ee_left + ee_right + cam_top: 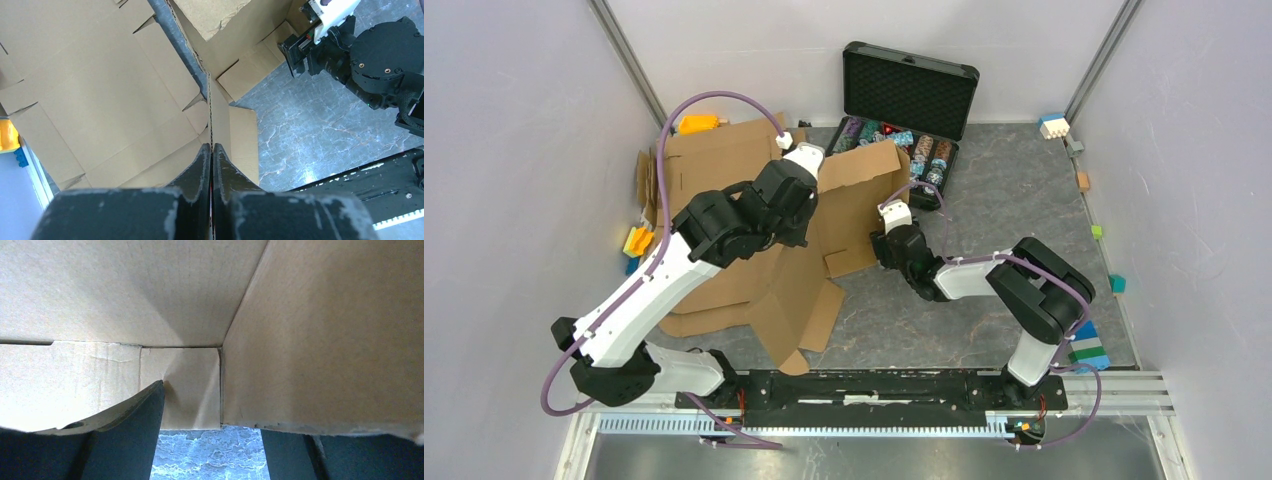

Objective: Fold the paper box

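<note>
Well above the table (pixel 1024 200), a panel edge of the paper box (pixel 125 90), running straight ahead, is pinched by the left gripper (pixel 212 150); the right gripper (pixel 212 410) is spread wide beside a flap.

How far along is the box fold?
Done: the paper box is partly raised, with some walls standing near the black case. In hand: the left gripper is shut on a thin cardboard edge, and the right gripper is open at an inside corner. Left: flaps lie splayed on the table, none closed.
</note>
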{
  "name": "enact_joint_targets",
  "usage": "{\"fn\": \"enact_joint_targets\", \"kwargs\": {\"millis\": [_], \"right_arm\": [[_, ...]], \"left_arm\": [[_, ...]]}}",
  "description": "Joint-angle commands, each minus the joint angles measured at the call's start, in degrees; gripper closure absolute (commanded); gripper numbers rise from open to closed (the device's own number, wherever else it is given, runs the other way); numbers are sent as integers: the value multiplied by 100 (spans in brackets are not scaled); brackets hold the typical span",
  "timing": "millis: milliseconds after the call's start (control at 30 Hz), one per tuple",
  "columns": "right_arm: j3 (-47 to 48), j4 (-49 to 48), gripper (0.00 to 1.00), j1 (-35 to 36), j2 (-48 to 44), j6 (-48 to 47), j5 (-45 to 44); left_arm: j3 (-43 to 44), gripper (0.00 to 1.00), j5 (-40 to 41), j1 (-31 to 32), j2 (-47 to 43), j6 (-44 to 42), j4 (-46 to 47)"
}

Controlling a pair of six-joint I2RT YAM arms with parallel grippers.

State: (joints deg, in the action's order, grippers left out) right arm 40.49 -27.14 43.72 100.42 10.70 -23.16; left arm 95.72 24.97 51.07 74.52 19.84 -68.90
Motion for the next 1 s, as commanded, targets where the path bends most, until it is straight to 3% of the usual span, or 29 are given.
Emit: {"fn": "enact_joint_targets", "kwargs": {"millis": [0,267,433,633,800,967], "right_arm": [[-123,550,25,28,-71,28,228],[-102,284,2,-27,-170,88,712],[-155,-187,2,-170,-190,303,1346],[-76,-374,2,-178,-125,497,1511],[151,-127,2,-165,55,663,1135],[231,497,2,28,340,422,212]], "left_arm": [[46,98,-59,-27,-101,-181,-32],[-45,98,-176,-27,-175,-208,61],[-93,98,-205,-29,-163,-193,81],[-218,98,-356,-27,-159,-173,175],[-255,98,-405,-27,-147,-173,210],[-272,98,-440,-27,-172,-155,237]]}}
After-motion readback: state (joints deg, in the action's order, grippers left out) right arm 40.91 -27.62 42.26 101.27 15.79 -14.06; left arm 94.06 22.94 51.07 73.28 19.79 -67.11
